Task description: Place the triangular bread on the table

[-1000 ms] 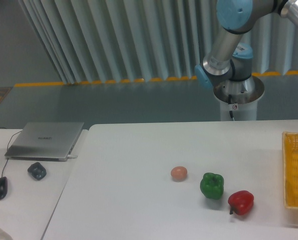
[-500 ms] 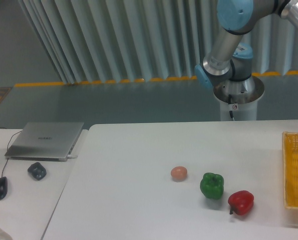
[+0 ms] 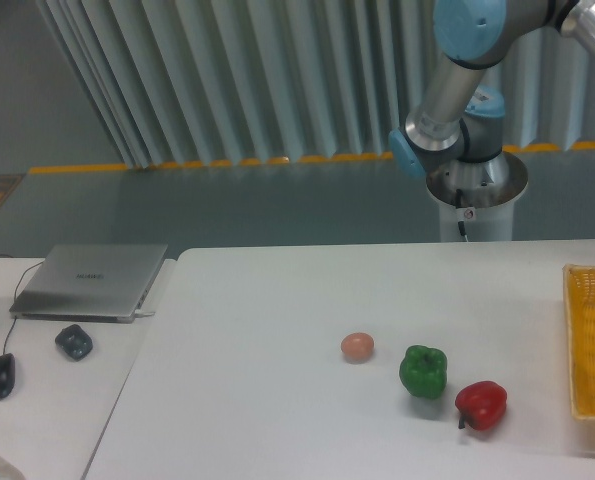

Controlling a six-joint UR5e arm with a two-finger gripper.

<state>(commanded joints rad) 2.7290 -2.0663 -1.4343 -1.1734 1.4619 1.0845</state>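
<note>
On the plain white tabletop (image 3: 277, 300) nothing has shifted over the last second: the small pinkish-orange ball (image 3: 357, 347), glossy green pepper (image 3: 423, 371) and red pepper (image 3: 480, 405) sit as before. The yellow woven basket (image 3: 589, 340) at the right edge is cut off. Neither the triangular bread nor the hand is in view, so I judge the bread is not yet placed.

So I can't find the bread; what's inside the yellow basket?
The yellow basket is cut off by the right edge. The visible part shows only its woven floor, no bread. The rest is out of view.
</note>
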